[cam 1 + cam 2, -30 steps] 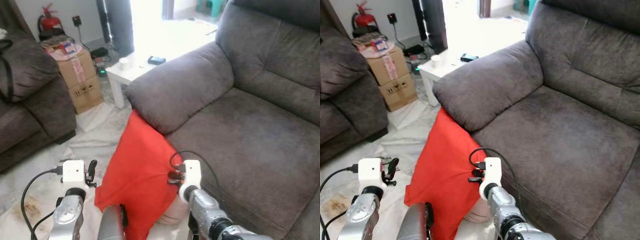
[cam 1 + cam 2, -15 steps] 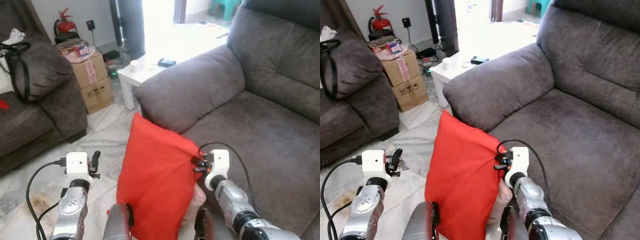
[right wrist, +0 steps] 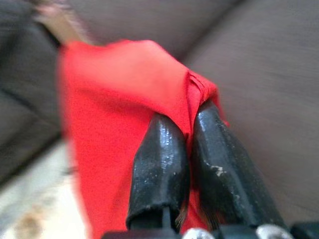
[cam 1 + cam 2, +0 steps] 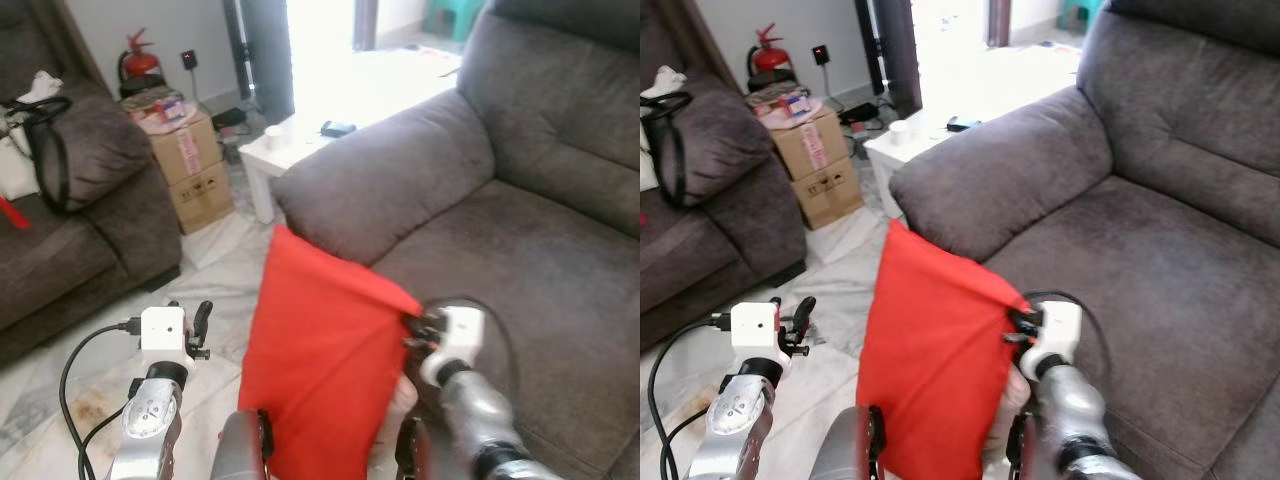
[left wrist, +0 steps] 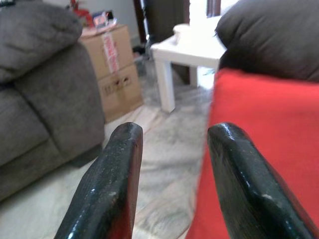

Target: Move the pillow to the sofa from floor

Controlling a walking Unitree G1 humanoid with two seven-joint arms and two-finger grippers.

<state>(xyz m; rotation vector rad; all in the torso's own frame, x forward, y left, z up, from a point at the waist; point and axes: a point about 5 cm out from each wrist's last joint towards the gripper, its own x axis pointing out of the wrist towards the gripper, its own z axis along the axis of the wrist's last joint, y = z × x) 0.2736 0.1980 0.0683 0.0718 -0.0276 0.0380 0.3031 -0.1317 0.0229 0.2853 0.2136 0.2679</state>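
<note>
Second sofa point(image 4: 70, 220): far left, dark strap draped over its arm.
Cardboard boxes point(image 4: 190, 160): stacked behind it, beside a white side table point(image 4: 290, 140).
Left end effector point(image 5: 172, 184): low above the floor point(image 4: 215, 270), fingers spread, gripping nothing; the pillow's edge shows beyond one finger in the wrist view.
Pillow point(image 4: 325, 370): red, hanging upright in front of the sofa's armrest. Its lower edge is hidden behind the arms, so whether it touches the floor cannot be told.
Right end effector point(image 3: 187, 149): fingers closed, pinching a bunched upper corner of the pillow.
Sofa point(image 4: 520, 250): grey, seat cushion just right of the pillow.

Handling note: a corner pinch likely lets the fabric swing and slip. Lift until the bottom clears the seat front, carry right slowly, and release only once the bulk rests on the cushion.
</note>
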